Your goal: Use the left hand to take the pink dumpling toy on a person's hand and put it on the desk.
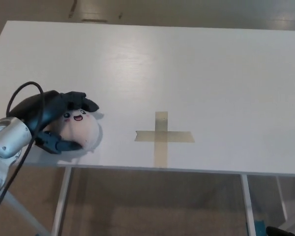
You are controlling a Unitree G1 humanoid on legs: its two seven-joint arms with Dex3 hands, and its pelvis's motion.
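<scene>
The pink dumpling toy [79, 130], pale pink with a small smiling face, rests on the white desk [187, 69] near its front left edge. My left hand [51, 120] wraps it from the left: black fingers curl over its top and under its front. The hand is shut on the toy. Its silver forearm comes in from the lower left corner with a black cable looping over it. My right hand does not show. No person's hand is in view.
A cross of tan tape [162, 136] is stuck to the desk right of the toy, near the front edge. Below the desk edge I see its white legs [63, 196] and the wooden floor.
</scene>
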